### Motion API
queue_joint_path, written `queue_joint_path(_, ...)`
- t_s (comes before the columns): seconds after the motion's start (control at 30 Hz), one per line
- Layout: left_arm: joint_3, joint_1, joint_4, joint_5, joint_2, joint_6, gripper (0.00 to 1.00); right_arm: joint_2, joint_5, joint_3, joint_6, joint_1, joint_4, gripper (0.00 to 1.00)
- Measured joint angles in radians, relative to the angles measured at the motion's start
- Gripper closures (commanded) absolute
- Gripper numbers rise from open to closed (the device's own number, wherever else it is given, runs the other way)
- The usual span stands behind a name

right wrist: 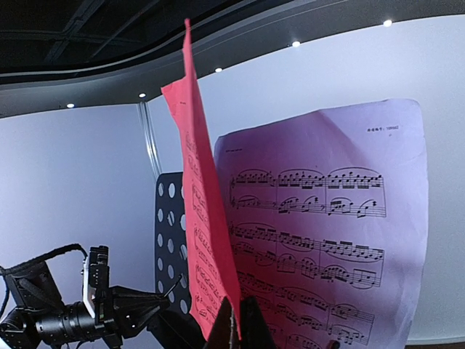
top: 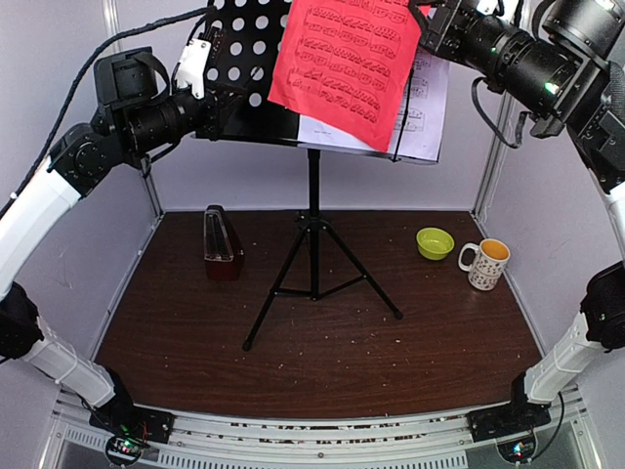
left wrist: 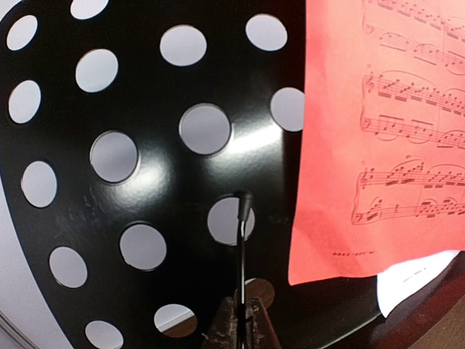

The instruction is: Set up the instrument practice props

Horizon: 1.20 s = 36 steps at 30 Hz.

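Observation:
The black tripod music stand (top: 313,220) stands mid-table, its perforated desk (top: 239,59) raised high. A white music sheet (top: 422,109) rests on the desk's right side. In front of it the red music sheet (top: 344,61) hangs tilted, pinched at its upper right corner by my shut right gripper (top: 426,32). In the right wrist view the fingers (right wrist: 227,327) clamp the red sheet's edge (right wrist: 207,240). My left gripper (left wrist: 245,323) is shut on the stand's thin wire page holder (left wrist: 243,240), at the desk's left part (top: 221,107). The metronome (top: 222,244) stands on the table to the left.
A small green bowl (top: 435,242) and a spotted white mug (top: 485,264) sit at the back right of the brown table (top: 322,352). The tripod legs (top: 278,303) spread across the middle. White walls enclose the table on three sides.

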<state>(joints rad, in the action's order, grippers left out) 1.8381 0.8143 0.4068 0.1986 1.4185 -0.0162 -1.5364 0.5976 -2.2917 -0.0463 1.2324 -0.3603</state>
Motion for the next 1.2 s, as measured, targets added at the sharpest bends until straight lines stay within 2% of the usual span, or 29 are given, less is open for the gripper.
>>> queue_joint_path(0.4, -0.153, -0.003, -0.194, -0.077, -0.062, -0.012, 1.00, -0.075, -0.031, 0.000, 0.000, 0.000, 0.037, 1.00)
queue_joint_path(1.2, -0.274, -0.006, -0.357, -0.204, -0.103, -0.064, 1.00, -0.146, -0.116, -0.008, -0.048, -0.019, 0.111, 1.00)
